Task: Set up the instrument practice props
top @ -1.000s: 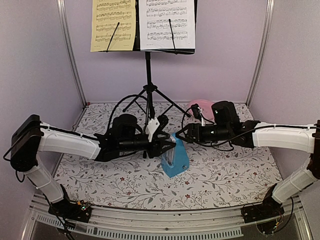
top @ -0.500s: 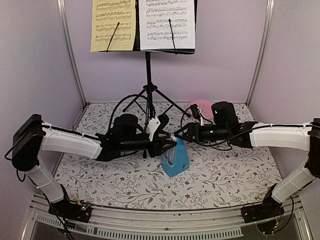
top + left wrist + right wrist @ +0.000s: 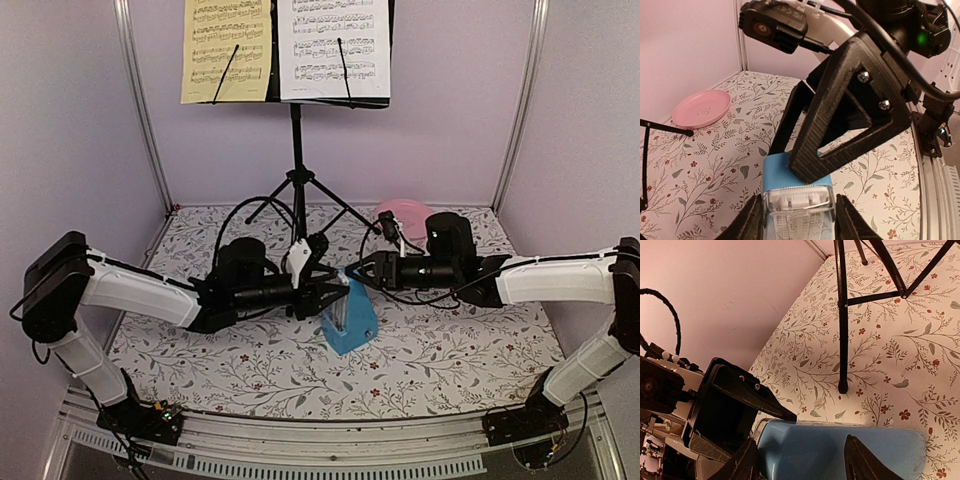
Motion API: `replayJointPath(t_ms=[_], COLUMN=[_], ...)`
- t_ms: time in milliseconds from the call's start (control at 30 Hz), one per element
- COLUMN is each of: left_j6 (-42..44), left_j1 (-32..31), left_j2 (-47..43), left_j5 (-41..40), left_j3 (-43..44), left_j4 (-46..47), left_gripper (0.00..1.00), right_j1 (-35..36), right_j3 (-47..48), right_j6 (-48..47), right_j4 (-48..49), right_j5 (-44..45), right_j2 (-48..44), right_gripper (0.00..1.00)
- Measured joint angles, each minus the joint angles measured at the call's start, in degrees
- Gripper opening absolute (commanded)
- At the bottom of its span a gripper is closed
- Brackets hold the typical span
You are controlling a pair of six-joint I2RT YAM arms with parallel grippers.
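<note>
- Now, your left gripper [image 3: 330, 293] reaches in low from the left. Its fingers [image 3: 752, 222] sit tight against both sides of the metronome [image 3: 797, 200], across the clear face. I judge it clamped there to steady the thing.
- Behind that arm, the stand [image 3: 296, 150] is upright on its tripod at the back. The yellow sheet [image 3: 225, 50] and the white sheet [image 3: 335, 45] sit side by side on its desk, facing you, so that part of the setup looks done.
- The metronome is in front of the stand, between your two grippers. Its base seems to rest on the table [image 3: 450, 350] and its body looks tilted, which is probably why both arms are working on it.
- Your right gripper [image 3: 365, 273] comes in from the right with its fingers spread wide, straddling the blue top. One finger [image 3: 815, 135] lies on that top and the other sits behind it, so this gripper has not closed on anything.
- The plate [image 3: 405, 213] lies just behind the right wrist, apart from the metronome. It is no part of your job, so leave it.
</note>
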Motion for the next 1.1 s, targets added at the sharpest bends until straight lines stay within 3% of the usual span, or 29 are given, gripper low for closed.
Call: replayJointPath(t_ms=[633,900,1100], left_j6=[-0.9,-1.6,-1.6], left_j1=[0.2,0.5,0.5], left_j2=[-1.7,-4.8,-6.7], left_j5=[0.1,-0.9,-1.0], left_j3=[-2.5,-8.9,-9.9], left_j4=[1.8,8.0,6.8], left_gripper=[0.21,0.21,0.21], right_j1=[0.7,-2.0,-1.9], right_j3=[0.1,0.0,-0.3], right_j6=[-0.1,-0.1,-0.3], right_j4=[3.2,3.9,3.9], right_j5=[-1.4,-0.7,-0.5], right_j2=[1.7,2.0,1.7], right_gripper=[0.50,0.48,0.51])
